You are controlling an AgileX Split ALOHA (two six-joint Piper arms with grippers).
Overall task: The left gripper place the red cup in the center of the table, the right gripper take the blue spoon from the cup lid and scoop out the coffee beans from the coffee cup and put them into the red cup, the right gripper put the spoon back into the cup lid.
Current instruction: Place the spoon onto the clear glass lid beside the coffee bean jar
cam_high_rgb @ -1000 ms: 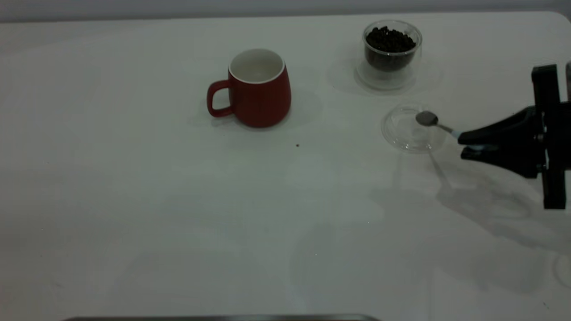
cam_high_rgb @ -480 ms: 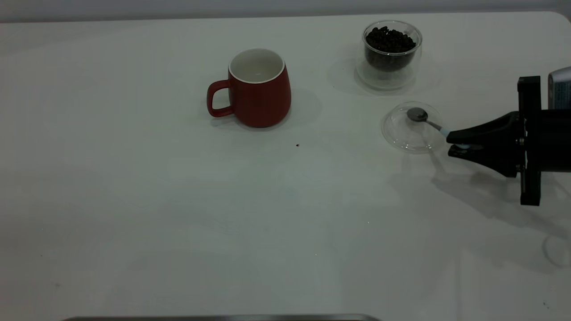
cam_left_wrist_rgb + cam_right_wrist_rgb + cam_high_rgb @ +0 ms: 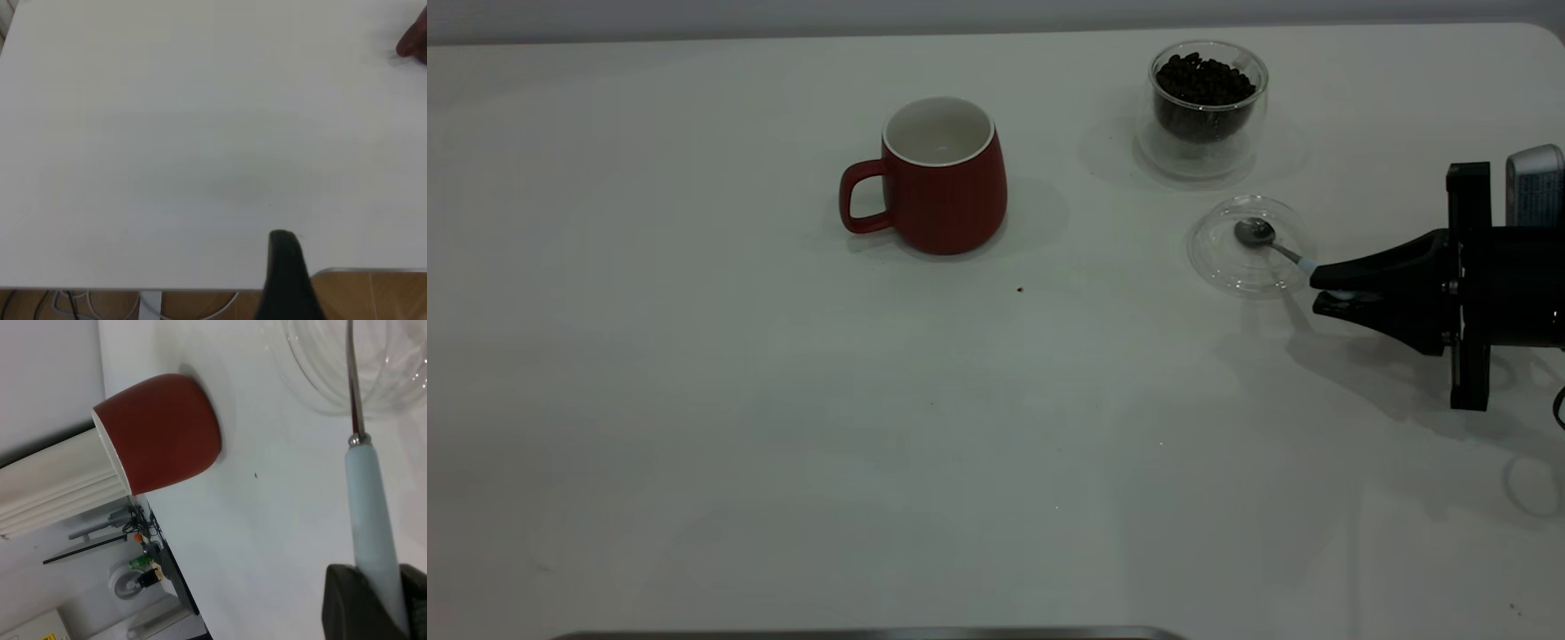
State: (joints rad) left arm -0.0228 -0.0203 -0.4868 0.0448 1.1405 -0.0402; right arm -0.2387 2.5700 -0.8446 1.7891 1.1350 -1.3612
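Your right gripper (image 3: 1319,289) is clamped on the pale handle of the blue spoon (image 3: 1270,242), whose bowl sits in the cup lid (image 3: 1221,258) at the table's (image 3: 783,427) right. The coffee cup (image 3: 1208,100) of coffee beans (image 3: 1204,80) stands just beyond, the red cup (image 3: 943,178) left near the centre. Of your left gripper (image 3: 287,280) you see one dark finger over the table edge; I cannot tell its jaws

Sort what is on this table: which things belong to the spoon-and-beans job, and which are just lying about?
Job: red cup, coffee cup of coffee beans, cup lid, blue spoon held by the right gripper.
Lying about: one dark speck on the table.
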